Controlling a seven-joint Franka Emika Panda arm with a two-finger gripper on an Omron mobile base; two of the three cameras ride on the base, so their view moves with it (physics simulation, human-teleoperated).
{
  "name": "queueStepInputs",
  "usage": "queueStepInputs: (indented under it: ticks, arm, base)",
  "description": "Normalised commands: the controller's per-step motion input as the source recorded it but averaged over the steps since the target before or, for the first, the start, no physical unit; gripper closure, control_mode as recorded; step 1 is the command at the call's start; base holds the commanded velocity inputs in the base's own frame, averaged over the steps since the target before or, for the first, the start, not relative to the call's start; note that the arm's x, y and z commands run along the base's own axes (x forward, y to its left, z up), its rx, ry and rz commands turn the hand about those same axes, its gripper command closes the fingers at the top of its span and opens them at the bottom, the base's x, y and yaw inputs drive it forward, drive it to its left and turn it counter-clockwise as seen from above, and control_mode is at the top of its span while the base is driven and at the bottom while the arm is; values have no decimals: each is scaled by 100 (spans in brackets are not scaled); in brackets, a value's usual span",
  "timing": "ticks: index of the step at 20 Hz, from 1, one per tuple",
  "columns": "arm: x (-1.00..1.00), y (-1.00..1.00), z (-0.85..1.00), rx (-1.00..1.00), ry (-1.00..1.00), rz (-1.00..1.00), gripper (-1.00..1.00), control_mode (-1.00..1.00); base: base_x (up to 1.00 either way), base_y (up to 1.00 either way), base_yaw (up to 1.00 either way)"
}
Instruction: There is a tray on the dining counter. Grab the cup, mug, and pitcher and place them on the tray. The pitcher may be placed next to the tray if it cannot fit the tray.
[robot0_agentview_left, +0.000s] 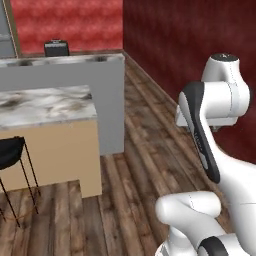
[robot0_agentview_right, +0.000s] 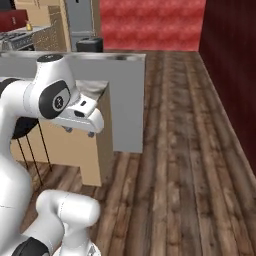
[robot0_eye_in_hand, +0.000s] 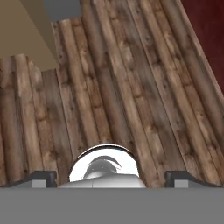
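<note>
Two dark fingertips (robot0_eye_in_hand: 43, 178) stand far apart in the hand view: the pincer (robot0_eye_in_hand: 111, 179) is open and empty, aimed at the wooden floor (robot0_eye_in_hand: 131, 87). Of the task's things, the marble desk (robot0_agentview_left: 45, 102) with its grey ledge (robot0_agentview_left: 112, 100) lies ahead and left; tray, cup, mug and pitcher cannot be located. Driving closer risks clipping the black stool (robot0_agentview_left: 12, 155) or the desk's corner.
</note>
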Motion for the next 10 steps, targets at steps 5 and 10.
queueStepInputs:
  ticks: [5, 10]
  arm:
    - [0, 0, 0, 0, 0, 0, -100, 100]
    - [0, 0, 0, 0, 0, 0, -100, 100]
  base:
    - [28, -100, 0]
    - [46, -100, 0]
